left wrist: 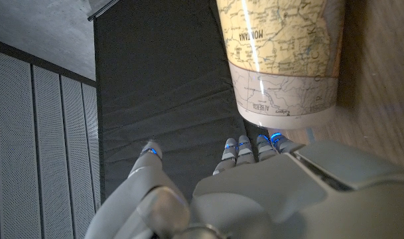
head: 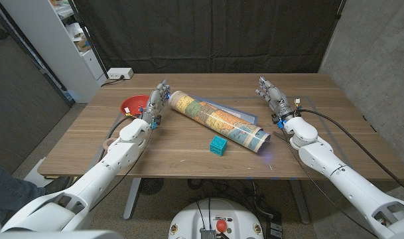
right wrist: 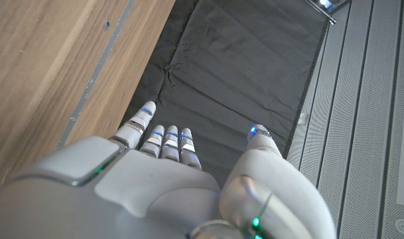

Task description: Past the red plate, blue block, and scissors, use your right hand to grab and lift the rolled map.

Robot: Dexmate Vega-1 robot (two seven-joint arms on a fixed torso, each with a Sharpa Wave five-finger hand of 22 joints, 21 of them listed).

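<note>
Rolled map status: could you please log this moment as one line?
rolled map: lying on table, unheld | right hand: open, apart from map | left hand: open, beside map's end | lift: not yet done

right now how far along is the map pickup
Nothing looks done yet. The rolled map lies on the table beside the blue block, the red plate at its far end. The right hand is open and apart from the map; the left hand waits near its end. Reach, grasp and lift remain.
</note>
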